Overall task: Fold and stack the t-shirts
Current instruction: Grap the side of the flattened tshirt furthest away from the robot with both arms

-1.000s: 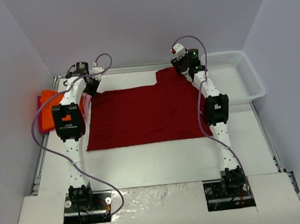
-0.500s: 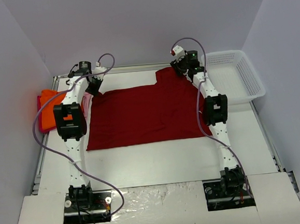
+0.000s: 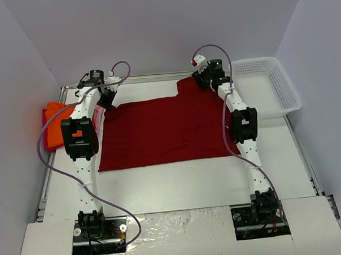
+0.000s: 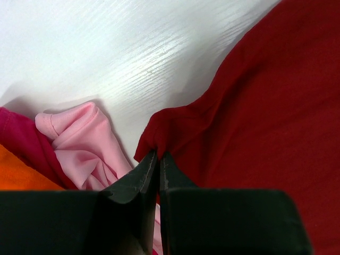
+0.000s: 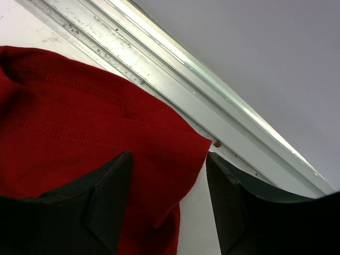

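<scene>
Left end effector (image 4: 158, 155) pinches red t-shirt (image 4: 265, 106), 1 of 3; right end effector (image 5: 167, 156) wide

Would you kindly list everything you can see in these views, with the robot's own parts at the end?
red t-shirt: one, dark red, spread flat on the middle of the table
orange t-shirt: one, bright orange, bunched at the table's left edge
pink t-shirt: one, pale pink, crumpled beside the red t-shirt's far left corner
magenta cloth: one piece, deep pink, between the pink and orange t-shirts; what it is cannot be told
basket: one, white mesh, at the table's far right
table: one, white
rail: one, grey metal, along the table's far edge
left gripper: one, black, shut on the red t-shirt's edge
right gripper: one, black, open around the red t-shirt's far right corner
</scene>
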